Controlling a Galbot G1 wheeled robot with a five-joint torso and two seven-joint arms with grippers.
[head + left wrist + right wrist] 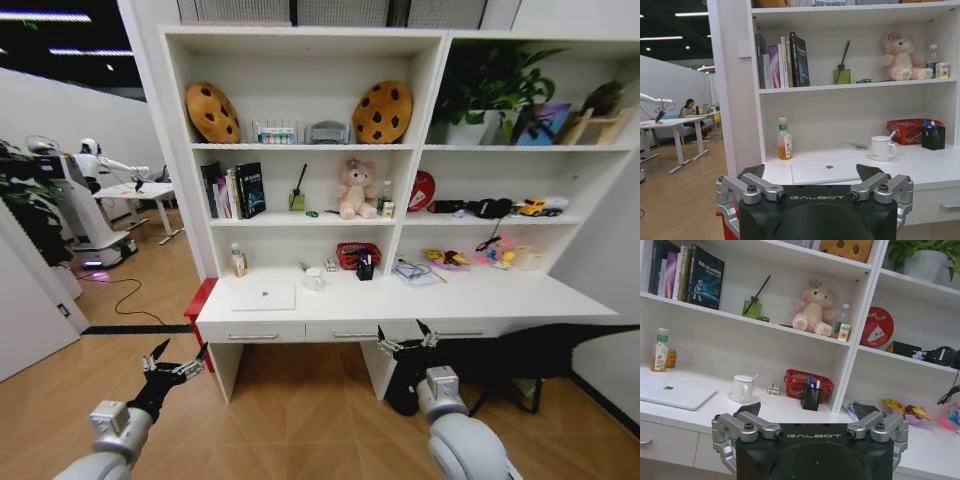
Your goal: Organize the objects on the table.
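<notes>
White shelving rises behind the desk point(520, 300), and we hold both arms before its front edge, above the height of the top: left gripper point(176, 362) spread wide and empty, right gripper point(407, 341) likewise released. Beyond the left one the shut laptop point(263, 297) lies flat near the desk's left end, a bottle point(238, 260) behind it. Past the right one stand the mug point(313, 279), red basket point(357, 255) and pen cup point(365, 269).

White table point(520, 296), silver laptop point(263, 297)
</notes>
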